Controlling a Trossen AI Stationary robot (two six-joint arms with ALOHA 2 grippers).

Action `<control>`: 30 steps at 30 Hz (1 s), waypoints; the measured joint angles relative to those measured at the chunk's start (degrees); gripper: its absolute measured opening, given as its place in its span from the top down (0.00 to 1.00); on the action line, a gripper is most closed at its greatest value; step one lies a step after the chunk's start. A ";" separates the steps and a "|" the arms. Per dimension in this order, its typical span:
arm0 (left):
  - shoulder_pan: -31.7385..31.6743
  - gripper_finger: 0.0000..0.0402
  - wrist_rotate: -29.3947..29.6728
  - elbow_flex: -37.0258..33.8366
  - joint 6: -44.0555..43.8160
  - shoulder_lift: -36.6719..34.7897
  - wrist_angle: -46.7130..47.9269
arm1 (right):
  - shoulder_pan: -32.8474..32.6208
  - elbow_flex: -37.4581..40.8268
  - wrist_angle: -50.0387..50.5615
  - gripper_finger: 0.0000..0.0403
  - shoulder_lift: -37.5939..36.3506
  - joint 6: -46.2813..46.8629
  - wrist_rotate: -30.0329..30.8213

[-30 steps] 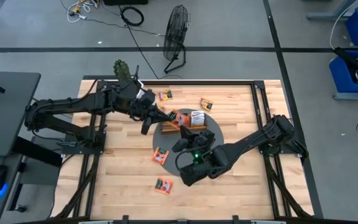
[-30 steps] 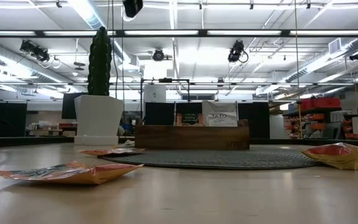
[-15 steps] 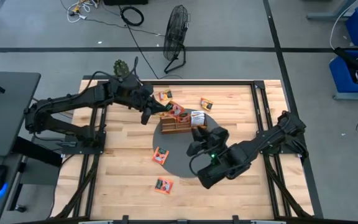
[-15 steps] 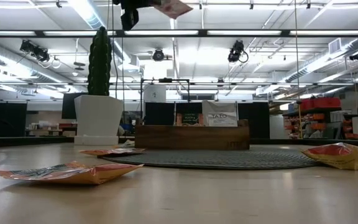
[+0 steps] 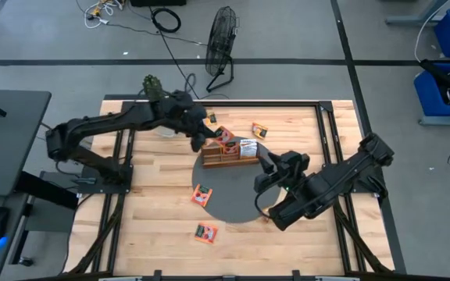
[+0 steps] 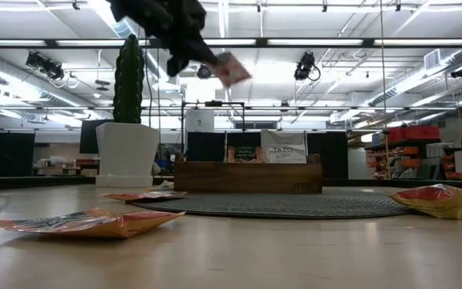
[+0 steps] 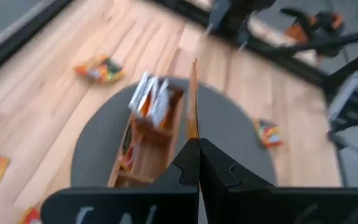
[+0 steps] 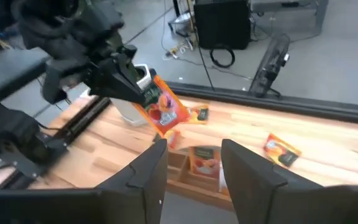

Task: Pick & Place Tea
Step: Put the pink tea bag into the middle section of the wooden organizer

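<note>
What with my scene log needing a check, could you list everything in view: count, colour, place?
loose tea sachets: five, orange-red, three on bare wood, two at the mat's edge
held tea sachet: one, orange-red, in the air above the tray
tea sachets in tray: several showing, white and orange-red, upright in the slots
wooden tray: one, brown, on the mat
round mat: one, grey, mid-table
cactus: one, green, in a white pot at the table corner by the left arm
fan: one, black, on the floor beyond the table
left pincer: shut on the held sachet
right pincer: open, empty, over the mat beside the tray
</note>
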State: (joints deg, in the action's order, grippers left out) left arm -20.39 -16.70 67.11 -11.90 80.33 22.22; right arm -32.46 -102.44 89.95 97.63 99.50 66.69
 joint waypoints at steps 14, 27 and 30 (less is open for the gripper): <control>-0.60 1.00 2.26 14.53 12.92 16.64 15.33 | 0.51 0.36 0.04 0.62 -0.97 -6.35 -3.08; 1.41 1.00 7.08 26.71 19.08 26.83 26.75 | 0.49 0.41 0.06 0.64 -0.97 -7.06 -3.34; 2.34 1.00 7.62 26.75 19.23 27.50 26.28 | 0.49 0.41 0.05 0.64 -0.97 -7.06 -3.34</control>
State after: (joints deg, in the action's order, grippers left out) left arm -18.05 -9.09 93.86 7.33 107.83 48.50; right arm -31.97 -102.04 90.00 96.66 92.45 63.35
